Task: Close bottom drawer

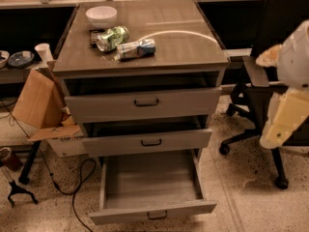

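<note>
The bottom drawer (150, 180) sits at the base of the cabinet (193, 42), pulled far out. It has a grey wood-grain finish, a short front and a dark bar handle (157, 215). Both upper drawers stand partly open. What appears to be the gripper (282, 122) hangs at the right, before the chair (256, 76), well apart from the drawer; it is open. A cable (77, 187) lies near the drawer's left.

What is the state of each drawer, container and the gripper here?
bottom drawer, pulled far out, empty
middle drawer, slightly open
top drawer, slightly open
bowl, upright
green can, on its side
blue can, on its side
gripper, at right by the chair, away from the drawers
</note>
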